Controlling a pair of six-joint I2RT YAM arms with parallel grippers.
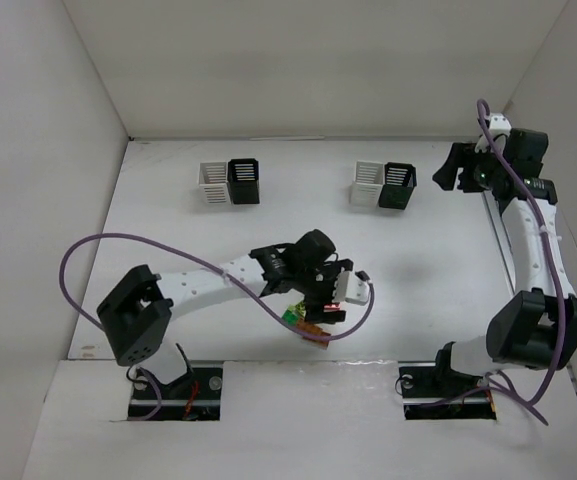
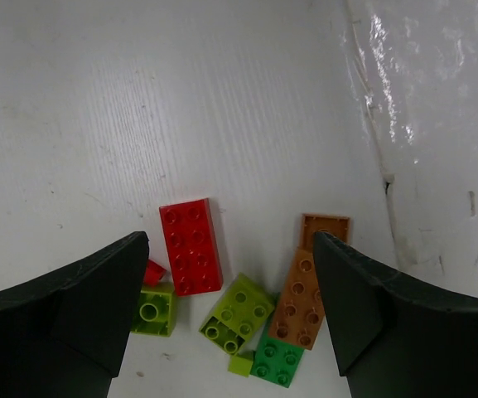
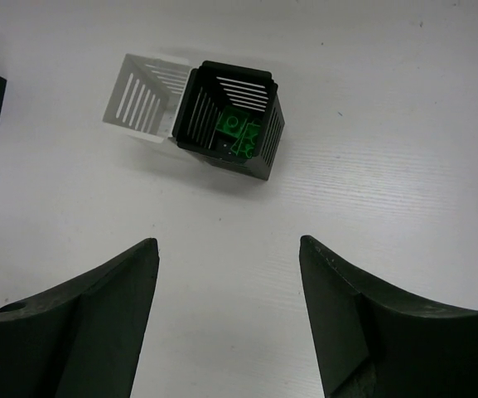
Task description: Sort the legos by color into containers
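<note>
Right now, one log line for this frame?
left gripper open over loose legos | right gripper open, empty | black bin holds green legos

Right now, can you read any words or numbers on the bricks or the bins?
None can be read.
The red brick and orange brick show plain studs, any marks too small to tell.
The black bin and white bin carry no labels.
</note>
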